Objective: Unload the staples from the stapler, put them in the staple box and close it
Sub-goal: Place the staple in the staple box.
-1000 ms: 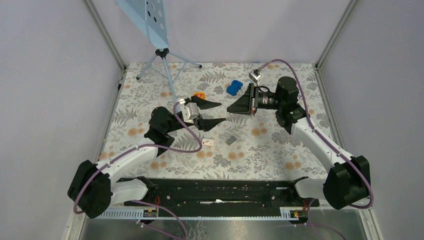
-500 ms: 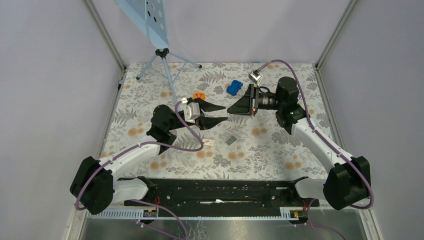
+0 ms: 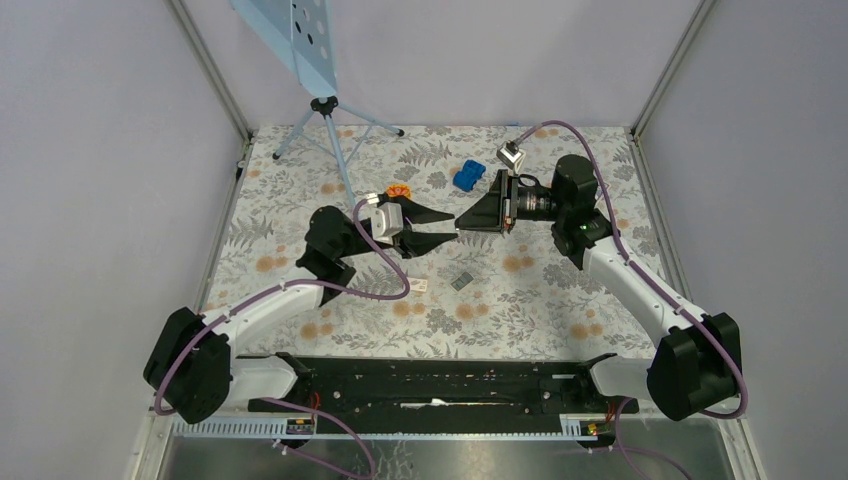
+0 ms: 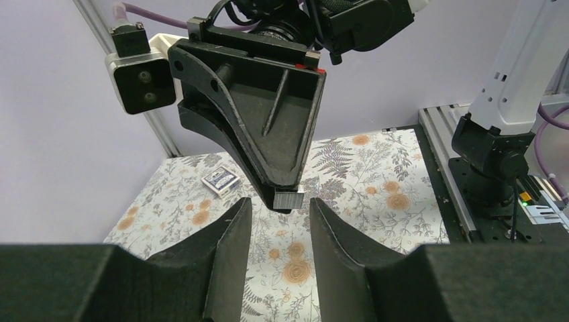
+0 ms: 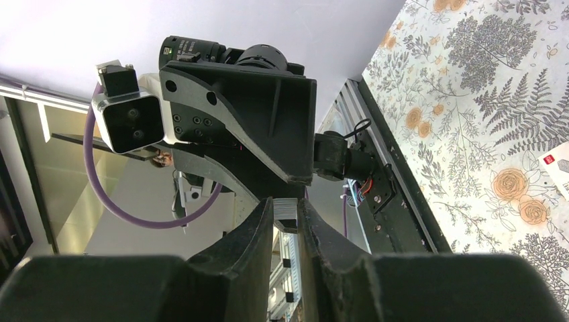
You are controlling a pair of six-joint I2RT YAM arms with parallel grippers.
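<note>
Low and centre in the top view, a white box [image 3: 417, 285] with an orange mark lies flat on the table [image 3: 560, 300]. A small dark grey object [image 3: 461, 280] lies just to its right, apart from it.

Higher, at mid-frame, the two grippers meet tip to tip above the table. The right gripper [image 5: 285, 216] reaches in from the right side of the frame. It is closed on the staples [image 4: 288, 199], a short ribbed grey strip pinched at its very fingertips and held clear of the table. The left gripper [image 4: 280, 209] comes in from the left side of the frame and is partly open. In its wrist view its fingers [image 4: 235, 228] stand on either side of the strip, with a gap showing on each side.

Beyond them, at upper centre, an orange object [image 3: 400, 191] and a blue box [image 3: 467, 176] lie on the table, apart from each other. At upper left a tripod [image 3: 325, 125] stands at the table's far edge, carrying a light blue board [image 3: 295, 35].
</note>
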